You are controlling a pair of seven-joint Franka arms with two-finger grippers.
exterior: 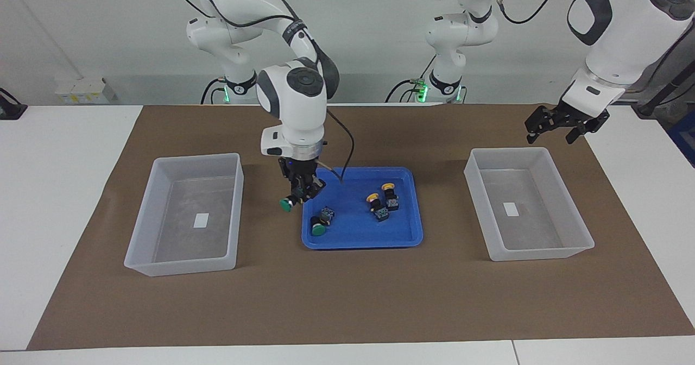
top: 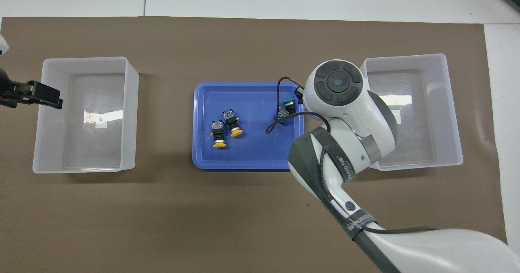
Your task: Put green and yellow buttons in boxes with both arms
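My right gripper [exterior: 298,193] is shut on a green button [exterior: 286,204], held in the air over the blue tray's [exterior: 358,237] rim at the right arm's end. In the overhead view the right wrist hides that gripper and the held button. A second green button [exterior: 318,225] [top: 289,102] lies in the tray. Two yellow buttons [exterior: 372,198] [exterior: 388,188] [top: 219,144] [top: 236,132] lie side by side nearer the tray's other end. One box [exterior: 142,256] [top: 454,114] stands toward the right arm's end, the other box [exterior: 564,252] [top: 131,114] toward the left arm's end. My left gripper [exterior: 551,130] [top: 48,96] waits open over the latter box's rim.
A brown mat [exterior: 347,300] covers the table under the tray and both boxes. The right arm's cable [top: 280,120] hangs over the tray. A small white sticker [exterior: 201,220] lies on each box's floor.
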